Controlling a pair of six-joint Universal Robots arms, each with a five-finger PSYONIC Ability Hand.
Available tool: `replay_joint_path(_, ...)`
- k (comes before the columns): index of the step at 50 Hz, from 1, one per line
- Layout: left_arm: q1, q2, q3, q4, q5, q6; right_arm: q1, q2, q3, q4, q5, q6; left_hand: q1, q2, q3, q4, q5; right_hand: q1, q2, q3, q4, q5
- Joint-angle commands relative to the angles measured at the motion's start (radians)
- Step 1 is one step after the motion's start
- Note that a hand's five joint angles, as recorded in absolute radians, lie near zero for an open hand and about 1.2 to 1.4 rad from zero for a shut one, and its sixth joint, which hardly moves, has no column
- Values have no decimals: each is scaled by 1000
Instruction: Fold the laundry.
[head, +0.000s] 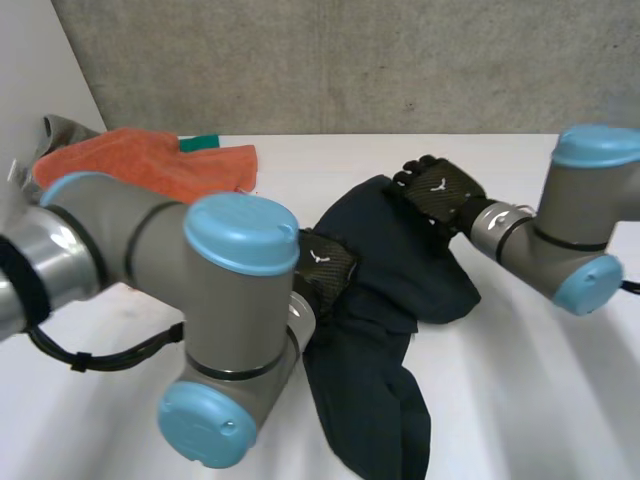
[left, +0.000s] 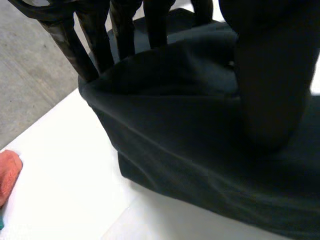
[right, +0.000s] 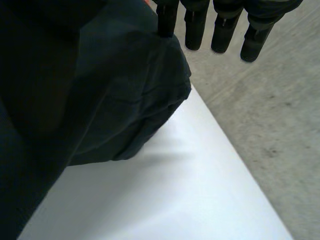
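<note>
- A dark navy garment (head: 400, 285) lies rumpled in the middle of the white table (head: 540, 380).
- The left hand (head: 325, 262) is at its left edge, pinching a raised fold between straight fingers (left: 100, 45) and thumb.
- The right hand (head: 440, 190) is at its far corner; I cannot tell whether it grips.
- An orange towel (head: 150, 165) lies well apart.

Dk navy garment (head: 380, 330) matt soft cloth, orange towel (head: 150, 165) fuzzy, table (head: 560, 400) smooth & matt
</note>
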Motion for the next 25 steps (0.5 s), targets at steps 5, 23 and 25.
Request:
replay_joint_path(5,-2,-19,46,-3,-24,13,-14,5,-53,37,51,169,993,1009,1008,1014,1014,1136,1144,1144,1144,1134)
replay_joint_path(23,169,292,-20,-6,172,-404,-45,-433,-82,261,-85,453,993,1009,1008,1014,1014,1136,1144,1144,1144,1134)
replay_joint_path(25,205,274,-18,-6,181,-423,2,-387,-111,259,-78,433,993,1009,1008,1014,1014,1136,1144,1144,1144,1134)
